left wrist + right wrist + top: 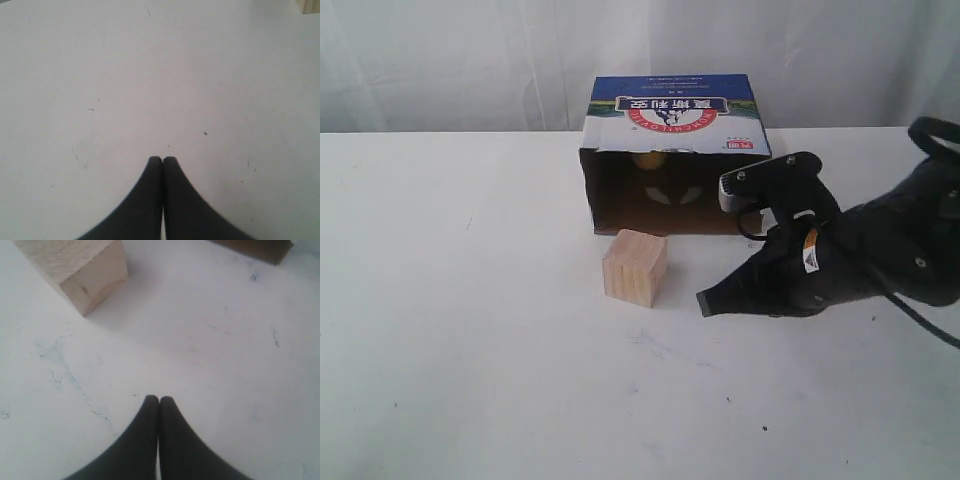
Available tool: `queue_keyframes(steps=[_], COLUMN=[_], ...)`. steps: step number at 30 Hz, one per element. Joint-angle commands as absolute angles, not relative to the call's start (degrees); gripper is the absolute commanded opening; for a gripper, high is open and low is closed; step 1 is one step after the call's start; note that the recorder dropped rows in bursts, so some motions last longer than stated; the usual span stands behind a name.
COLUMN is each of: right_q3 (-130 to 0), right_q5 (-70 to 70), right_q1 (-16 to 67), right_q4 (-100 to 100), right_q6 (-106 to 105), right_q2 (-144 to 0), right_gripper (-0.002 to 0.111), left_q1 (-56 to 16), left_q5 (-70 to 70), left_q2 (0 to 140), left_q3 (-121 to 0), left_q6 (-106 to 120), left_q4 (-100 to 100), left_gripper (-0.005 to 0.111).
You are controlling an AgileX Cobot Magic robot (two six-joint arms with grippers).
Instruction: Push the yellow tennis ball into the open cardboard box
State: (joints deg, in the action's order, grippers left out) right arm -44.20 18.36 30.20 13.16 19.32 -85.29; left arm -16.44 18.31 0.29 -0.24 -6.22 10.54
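The open cardboard box [670,120] lies on its side at the back of the table, blue-and-white printed face up, dark opening toward me. A yellow tennis ball [648,158] shows deep inside, near the top of the opening, partly hidden by the upper flap. My right gripper [705,302] is shut and empty, above the table, right of the pale wooden cube [634,267] and in front of the box. In the right wrist view the shut gripper [159,399] points at bare table, the cube [80,270] ahead to one side. My left gripper [162,159] is shut over bare table.
A corner of the cardboard box [260,249] shows at the edge of the right wrist view. A sliver of the wooden cube [310,5] sits at the corner of the left wrist view. The white table [470,350] has a white curtain behind it.
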Motion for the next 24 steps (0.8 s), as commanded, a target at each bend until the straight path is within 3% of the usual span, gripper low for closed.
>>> queue_keyframes(steps=[1,5,9,24], right_q3=[-39.61,-33.16,-31.24,-25.92], right_q5=[9.02,-5.79,-10.90,-3.96], right_q1=[30.27,30.27,30.27,30.27], right_q4=[12.14,9.98,9.98,9.98], right_q6=[19.75,19.75,19.75,19.75], right_q2=[-84.39,-84.39,-84.39,-67.04], right_gripper=[0.000,0.000,0.000,0.000], left_q1=[-16.73,-16.73,-16.73,-16.73], left_q5=[19.00,19.00,19.00,19.00], left_q2=[0.00,0.00,0.00,0.00], left_q3=[0.00,0.00,0.00,0.00], left_q6=[-6.09,-6.09,-6.09,-6.09], left_q4=[10.73,10.73,10.73,10.73], left_gripper=[0.000,0.000,0.000,0.000])
